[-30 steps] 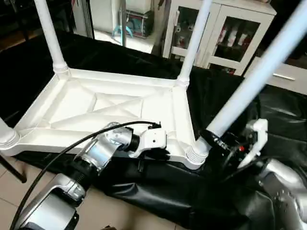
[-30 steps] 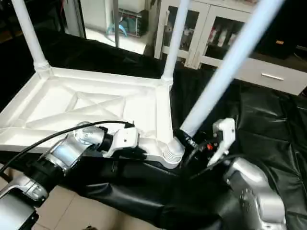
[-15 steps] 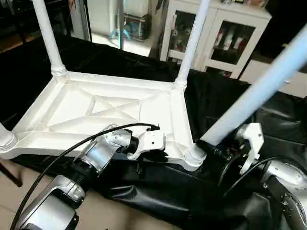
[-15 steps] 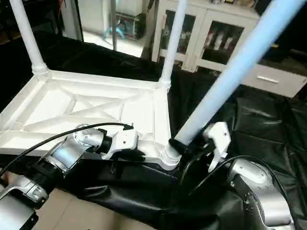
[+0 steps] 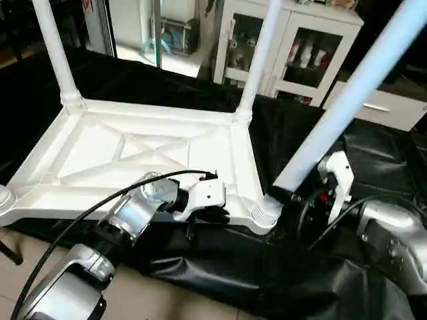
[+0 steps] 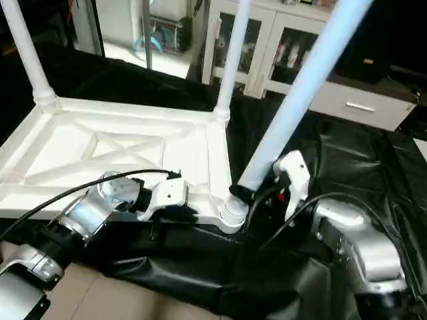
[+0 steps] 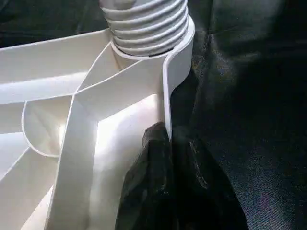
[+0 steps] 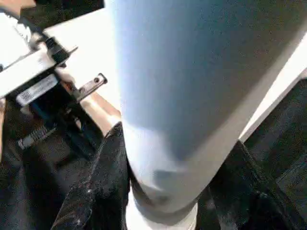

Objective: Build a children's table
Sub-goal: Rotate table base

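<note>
The children's table lies upside down on a black cloth: a white tabletop point(image 5: 133, 150) with its X-ribbed underside facing up. Two legs stand in the far corners point(image 5: 57, 60) point(image 5: 257, 60), and a third leg's base point(image 5: 3, 198) shows at the near left corner. My left gripper point(image 7: 169, 136) is shut on the tabletop's near rim wall, close to the near right socket point(image 5: 265, 213). My right gripper point(image 5: 283, 195) is closed around the fourth leg point(image 5: 347, 93) just above its ribbed end point(image 7: 144, 24), which sits in that socket. This leg leans up and to the right.
The black cloth point(image 5: 373, 153) is creased and hangs over the near edge. A white glass-door cabinet point(image 5: 293, 47) and a white drawer front point(image 5: 387, 110) stand behind. Tiled floor point(image 5: 27, 267) shows at the near left. A black cable point(image 5: 80, 220) arcs over my left forearm.
The view has shifted. The leg in my right gripper now leans a little steeper, and my right wrist has come closer to the corner socket. My left gripper keeps its hold on the rim.
</note>
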